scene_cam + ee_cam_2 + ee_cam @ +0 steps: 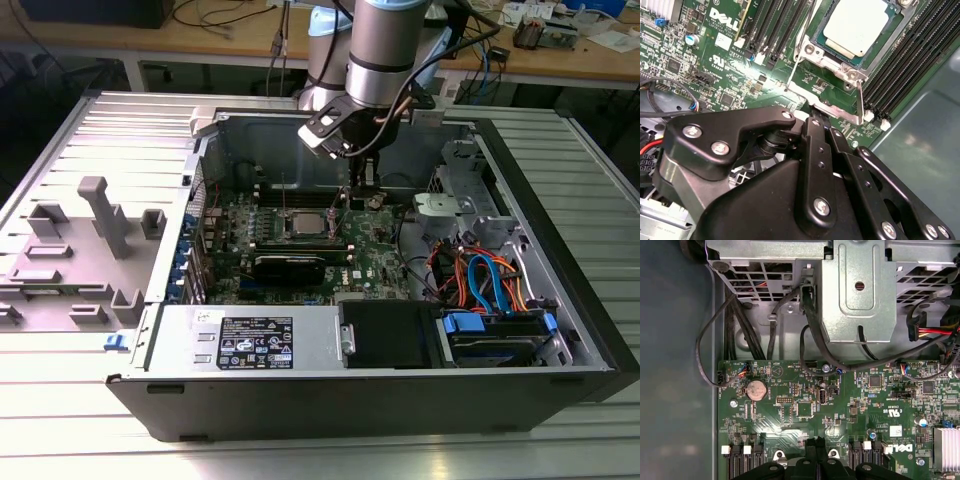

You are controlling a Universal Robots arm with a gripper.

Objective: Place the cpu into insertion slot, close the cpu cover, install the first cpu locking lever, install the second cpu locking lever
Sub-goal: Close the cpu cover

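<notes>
strong light bleaches the slatted table (60,420) at the exterior view's left; the computer case (300,405) lies shaded inside. in the second wrist view, white glare hits the circuit board (715,65) and the cpu (856,25).

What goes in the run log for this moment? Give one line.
silver square cpu chip seated | silver metal cover frame raised open beside it | black hand shut, tips beside frame
</notes>
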